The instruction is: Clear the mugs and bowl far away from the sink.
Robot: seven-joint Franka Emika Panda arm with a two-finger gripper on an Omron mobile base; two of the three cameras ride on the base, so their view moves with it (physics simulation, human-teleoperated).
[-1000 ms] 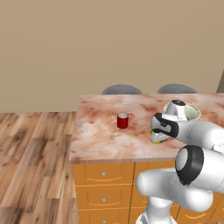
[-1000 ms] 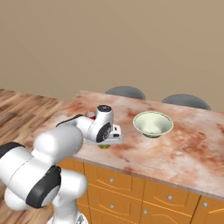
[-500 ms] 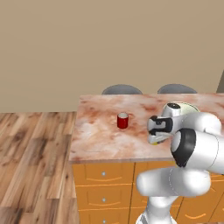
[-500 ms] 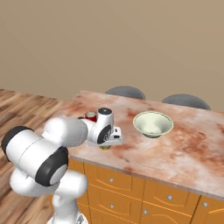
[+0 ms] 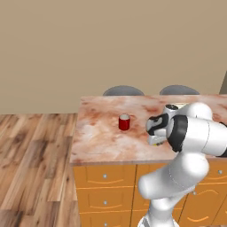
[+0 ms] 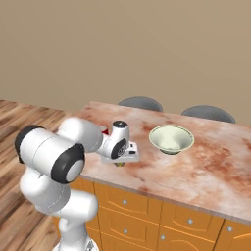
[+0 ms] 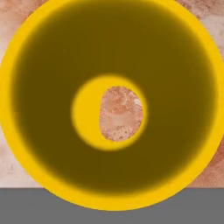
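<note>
Broadly, the scene is taken up by a marble-patterned counter (image 5: pixel 102 142) over orange drawer fronts (image 6: pixel 147 218), with wooden flooring (image 5: pixel 31 164) at nine o'clock of it in the left base view and a plain tan wall (image 6: pixel 147 44) behind. Two grey chair backs (image 5: pixel 123 91) are seen rising past the counter's far edge, at twelve o'clock.

The white arm is bent low over the counter, near its front edge. The gripper (image 6: pixel 119 163) is pointed downward, and a sliver of yellow is glimpsed just under it in both base views. From the hand view, the yellow mug (image 7: pixel 111 105) is looked into straight down: its rim is spread almost edge to edge, the dark inside wall is seen all round, and counter pattern shows at the centre. The fingertips themselves are hidden by the mug, so the grip cannot be read directly from the pictures; the jaws are taken to be spread wide. Whether the mug is clamped or merely beneath the hand cannot be told.

The bowl (image 6: pixel 171 138) is set on the counter at about two o'clock of the gripper in the right base view, apart from it. The red mug (image 5: pixel 124 122) is stood upright on the counter, at about ten o'clock of the gripper in the left base view, also apart.
</note>
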